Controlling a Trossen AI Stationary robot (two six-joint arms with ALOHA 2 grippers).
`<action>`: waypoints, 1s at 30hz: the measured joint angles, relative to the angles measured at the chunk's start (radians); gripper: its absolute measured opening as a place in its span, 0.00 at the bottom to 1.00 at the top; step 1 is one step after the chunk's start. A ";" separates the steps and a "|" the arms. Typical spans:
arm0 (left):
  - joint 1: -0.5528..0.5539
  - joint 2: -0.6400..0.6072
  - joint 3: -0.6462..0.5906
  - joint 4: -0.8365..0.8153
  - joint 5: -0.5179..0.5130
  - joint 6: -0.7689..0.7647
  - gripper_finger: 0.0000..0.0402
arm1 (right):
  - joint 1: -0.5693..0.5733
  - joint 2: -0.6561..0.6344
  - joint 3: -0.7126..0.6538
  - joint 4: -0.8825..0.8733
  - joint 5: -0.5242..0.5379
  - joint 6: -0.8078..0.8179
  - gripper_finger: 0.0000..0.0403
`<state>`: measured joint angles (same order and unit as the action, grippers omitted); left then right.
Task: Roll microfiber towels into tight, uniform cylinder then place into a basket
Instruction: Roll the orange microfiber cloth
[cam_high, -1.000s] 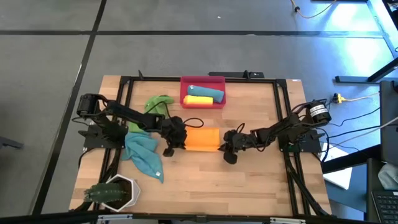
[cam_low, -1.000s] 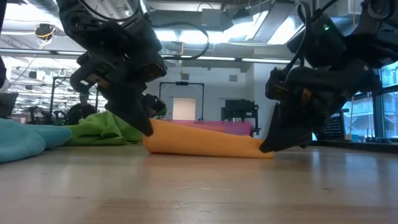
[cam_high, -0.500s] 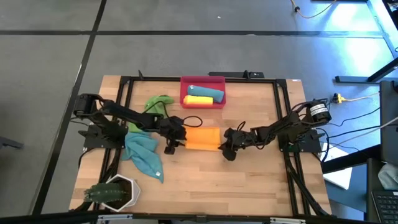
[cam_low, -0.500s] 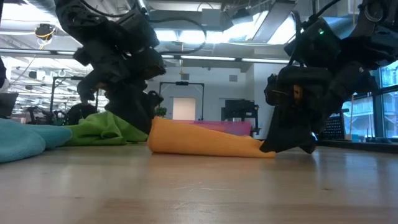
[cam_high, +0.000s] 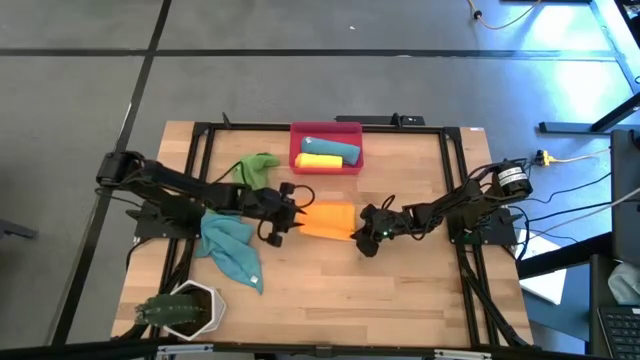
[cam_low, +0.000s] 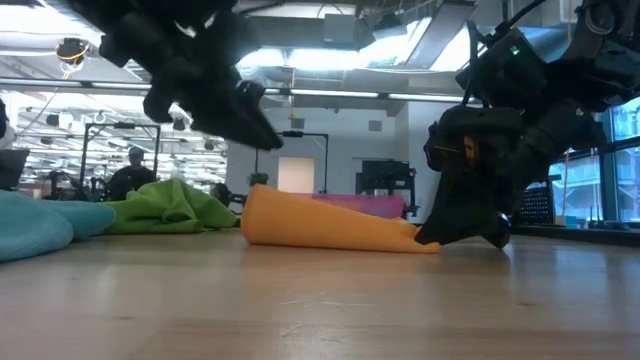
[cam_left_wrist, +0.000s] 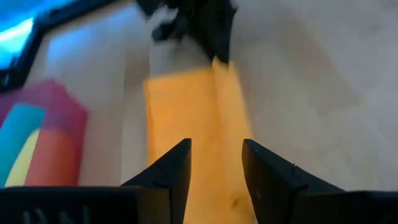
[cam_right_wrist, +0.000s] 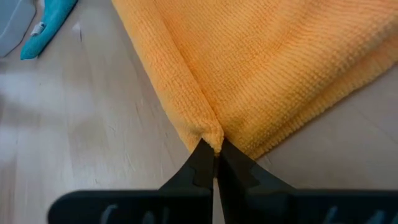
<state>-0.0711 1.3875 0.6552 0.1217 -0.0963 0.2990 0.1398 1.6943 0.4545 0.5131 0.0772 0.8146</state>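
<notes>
Two dark arms reach inward over a light wooden table (cam_high: 330, 290) edged by a black frame. Largest of the loose cloths, a teal-blue towel (cam_high: 232, 250) sprawls unrolled on the left half, with a crumpled green towel (cam_high: 252, 165) lying beyond it. At the middle lies the orange towel (cam_high: 328, 221), folded into a flat band with one rolled edge. The red-pink basket (cam_high: 327, 131) sits at the far edge of the table, well apart from the orange towel, and holds a rolled teal-blue towel (cam_high: 330, 149) and a rolled yellow towel (cam_high: 319, 160) side by side. A white hexagonal pot (cam_high: 190, 305) with a green plant stands at the near left corner. The left gripper (cam_left_wrist: 216, 165) hovers just off the orange towel's left end, lifted clear of the table in the low view, its fingers spread with nothing between them. The right gripper (cam_right_wrist: 215, 163) is down at the towel's right end, its fingers pressed together and pinching the rolled edge of the orange cloth.
</notes>
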 joint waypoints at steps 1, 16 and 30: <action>-0.014 0.010 0.000 0.033 0.000 0.000 0.33 | 0.000 0.000 0.000 0.002 0.000 0.000 0.02; -0.084 0.340 0.000 0.436 0.002 -0.002 0.33 | -0.001 0.003 0.020 -0.002 0.002 -0.003 0.02; -0.012 0.420 0.002 0.440 0.005 -0.035 0.33 | -0.001 0.002 0.022 -0.003 0.002 -0.008 0.02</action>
<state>-0.0834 1.8076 0.6571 0.5618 -0.0917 0.2638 0.1390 1.6966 0.4763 0.5099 0.0788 0.8067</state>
